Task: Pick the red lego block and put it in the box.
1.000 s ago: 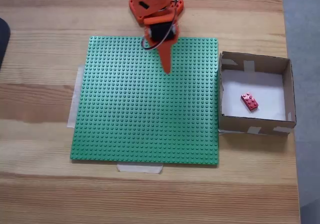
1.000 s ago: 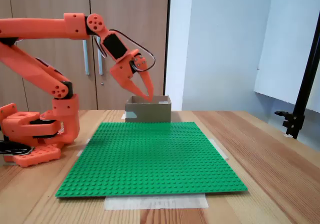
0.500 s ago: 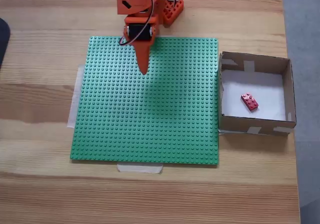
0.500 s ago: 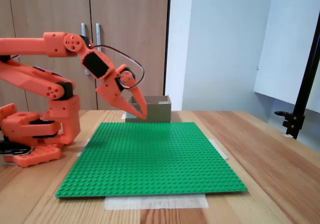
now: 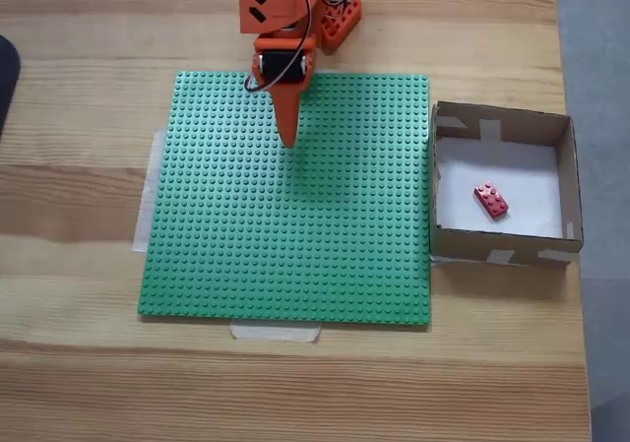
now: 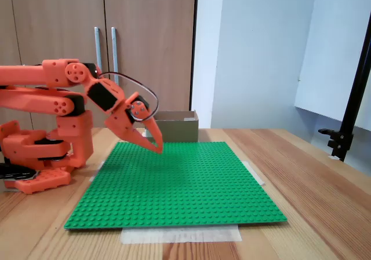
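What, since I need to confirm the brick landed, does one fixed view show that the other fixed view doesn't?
In a fixed view, the red brick lies on the white floor inside the box. In a fixed view, cupboard doors and a black stand rise behind the table, and the box shows its outer wall. In both fixed views: the shut pincer, empty, above the green plate, apart from the box.

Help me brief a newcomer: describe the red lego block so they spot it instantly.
Right of the green baseplate in a fixed view sits the box, square brown cardboard. On its white bottom lies the red lego block, a small studded brick, the one thing inside and the one red piece.
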You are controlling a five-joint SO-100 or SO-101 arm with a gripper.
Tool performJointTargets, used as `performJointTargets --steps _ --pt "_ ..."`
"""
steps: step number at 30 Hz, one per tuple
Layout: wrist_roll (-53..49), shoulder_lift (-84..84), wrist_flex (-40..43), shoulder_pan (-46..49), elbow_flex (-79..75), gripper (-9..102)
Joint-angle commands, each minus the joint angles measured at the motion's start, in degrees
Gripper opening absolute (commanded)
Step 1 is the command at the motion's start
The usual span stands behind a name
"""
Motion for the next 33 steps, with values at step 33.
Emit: performJointTargets --steps 33 --pt "-2.64 8.44 -2.55 0.26 12.04 -1"
